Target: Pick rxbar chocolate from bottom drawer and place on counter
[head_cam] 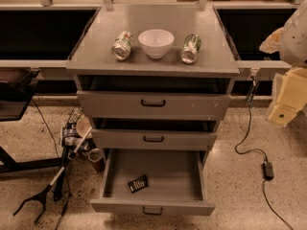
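The rxbar chocolate (138, 183) is a small dark bar with pale stripes, lying flat in the front left part of the bottom drawer (153, 207). That drawer is pulled wide open. The counter (153, 18) is the grey top of the cabinet. My gripper (287, 102) shows as pale yellow parts at the right edge of the view, at about the height of the top drawer. It is well right of the cabinet and far from the bar.
A white bowl (156, 42) stands mid-counter between two shiny cans (122, 45) (190, 48) lying on their sides. The top drawer (153, 103) and middle drawer (153, 139) are slightly out. A cable with a power brick (267, 169) lies on the floor right; a grabber tool (48, 186) lies left.
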You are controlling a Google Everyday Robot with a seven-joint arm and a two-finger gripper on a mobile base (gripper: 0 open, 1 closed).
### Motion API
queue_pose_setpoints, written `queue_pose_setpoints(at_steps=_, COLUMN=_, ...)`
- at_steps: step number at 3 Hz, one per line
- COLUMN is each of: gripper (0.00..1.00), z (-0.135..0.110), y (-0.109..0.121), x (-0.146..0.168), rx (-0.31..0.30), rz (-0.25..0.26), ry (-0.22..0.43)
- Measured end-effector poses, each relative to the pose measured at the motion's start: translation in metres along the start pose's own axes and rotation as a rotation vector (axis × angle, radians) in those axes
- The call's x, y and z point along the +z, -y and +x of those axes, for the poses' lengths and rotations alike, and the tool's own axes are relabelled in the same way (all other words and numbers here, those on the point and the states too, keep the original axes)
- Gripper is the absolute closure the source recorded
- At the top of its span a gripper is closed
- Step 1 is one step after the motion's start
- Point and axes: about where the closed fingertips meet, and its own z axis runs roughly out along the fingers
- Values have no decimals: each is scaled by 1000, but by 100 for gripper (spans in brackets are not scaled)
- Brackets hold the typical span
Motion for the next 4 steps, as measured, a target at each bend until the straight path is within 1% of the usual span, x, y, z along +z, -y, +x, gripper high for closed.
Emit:
queue_pose_setpoints(at_steps=1, gripper=0, z=0, y=0, x=0, rx=0, rz=0, ry=0)
queue_pose_setpoints(at_steps=2, gripper=0, z=-9, y=-3, x=13, rx=26, rz=-1, ry=21)
queue_pose_setpoints(at_steps=3, gripper=0, z=-31, y=-15, x=56, rx=97, rz=-5, ry=37)
queue_pose_setpoints(at_steps=4, gripper=0, z=-75, y=-32, x=122, rx=119, rz=21, ry=16)
